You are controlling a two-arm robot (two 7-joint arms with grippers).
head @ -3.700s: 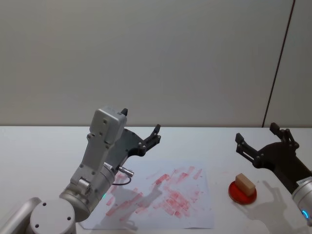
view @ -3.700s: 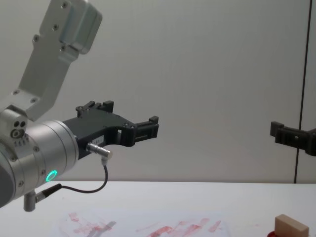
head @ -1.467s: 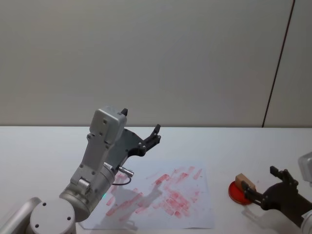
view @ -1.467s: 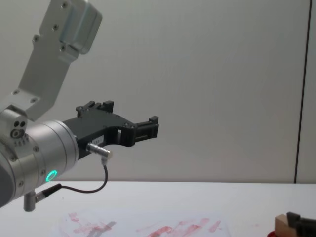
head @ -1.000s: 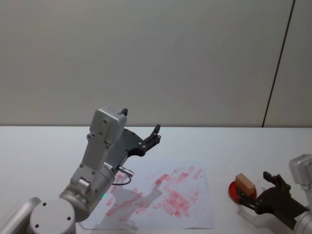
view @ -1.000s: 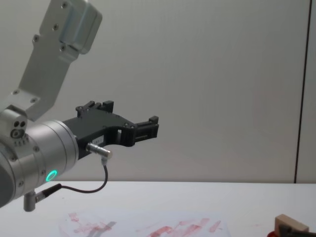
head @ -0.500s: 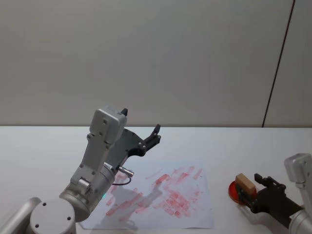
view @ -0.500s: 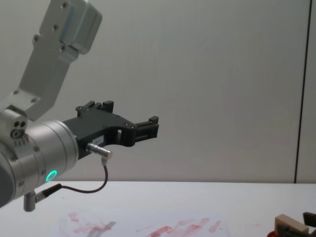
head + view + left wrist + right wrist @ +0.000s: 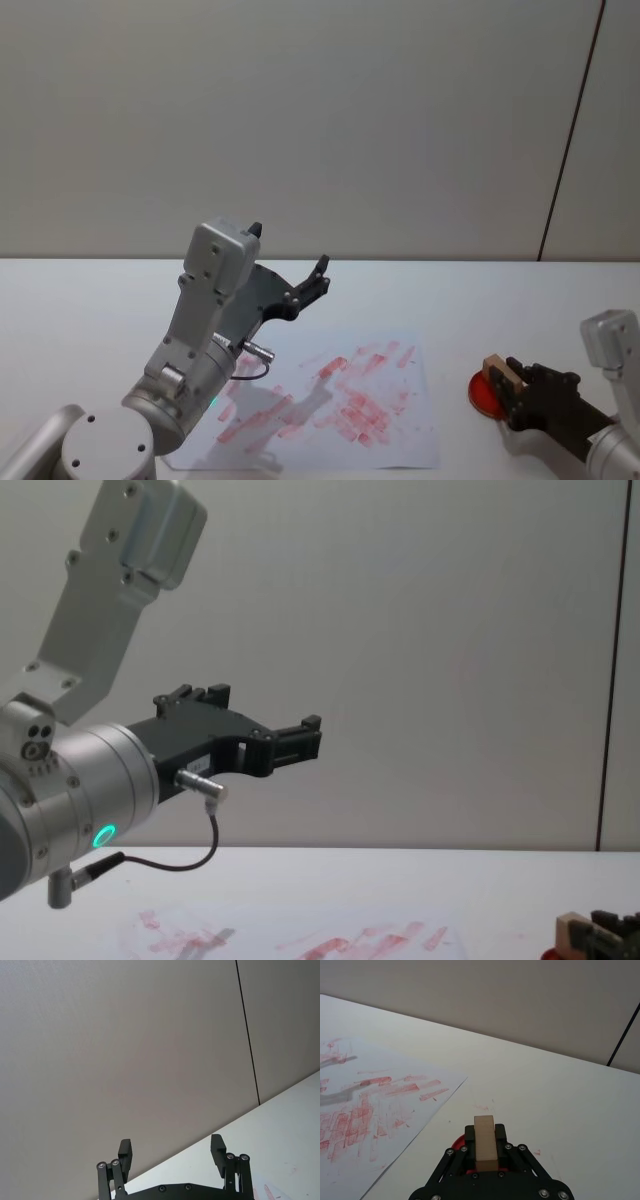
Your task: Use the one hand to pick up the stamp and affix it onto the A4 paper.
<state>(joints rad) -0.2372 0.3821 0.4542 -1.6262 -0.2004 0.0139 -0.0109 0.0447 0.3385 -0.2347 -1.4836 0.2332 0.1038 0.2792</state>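
The stamp [image 9: 496, 372], a pale wooden block [image 9: 485, 1144], stands on its round red base [image 9: 483, 395] on the table, right of the A4 paper [image 9: 345, 405]. My right gripper [image 9: 508, 380] reaches in low from the right edge. Its two black fingers [image 9: 468, 1143] press against both sides of the block, so it is shut on the stamp. The block still rests on the red base [image 9: 459, 1141]. The paper [image 9: 365, 1110] is a white sheet covered in red ink marks. My left gripper [image 9: 290, 250] hangs open in the air above the paper's far left part.
The white table [image 9: 470, 300] runs back to a plain grey wall. The left arm's silver wrist with a green ring [image 9: 95, 790] and a looping black cable [image 9: 190, 860] stand over the paper's left side. A few red ink specks [image 9: 482, 1107] dot the table near the stamp.
My right gripper dropped from mid-air to table height and closed its fingers onto the block. The left arm, stamp and paper have not moved.
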